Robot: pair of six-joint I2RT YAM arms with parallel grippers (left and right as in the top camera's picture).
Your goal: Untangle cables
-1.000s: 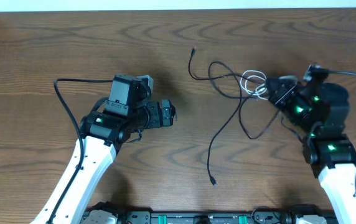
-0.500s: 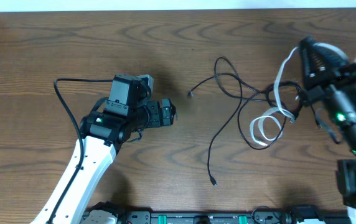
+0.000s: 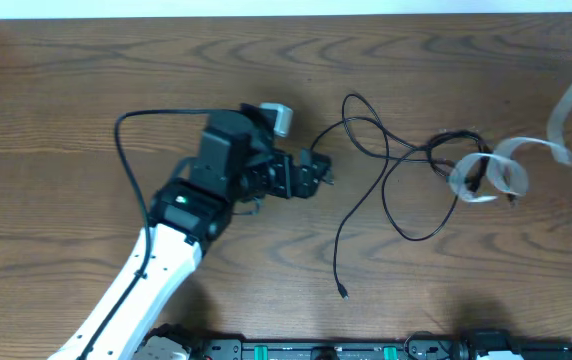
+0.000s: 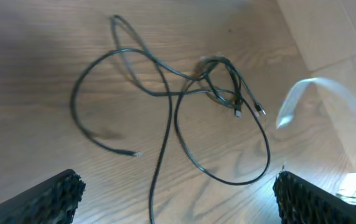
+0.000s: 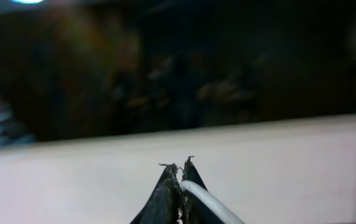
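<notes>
nearest the robot's base, a small plug end (image 3: 343,292) of one black cord lies flat on the wooden tabletop (image 3: 66,90). from there the cord runs up and away toward the rest of the black cables (image 3: 441,148).

a little farther in, the left gripper (image 3: 322,174) hangs over the tabletop just left of the cables. its jaws are released, spread wide and grasping nothing. in the left wrist view we see both dark pads (image 4: 53,196) at the bottom corners, with the cables lying between and beyond them.

the black cables sprawl across the middle of the tabletop in several wide loops that cross one another. they gather into a tighter knot on the right side, where small plugs poke out.

right beside that knot the white cable (image 4: 289,106) curls in a loop hanging in the air, clear of the black strands. from the loop it rises further and sweeps to the far right, blurred.

at that far end the right gripper (image 5: 179,171) is almost out of the overhead view. in its wrist view the jaws are clenched on the white cable, which trails out from between the tips toward the lower right.
</notes>
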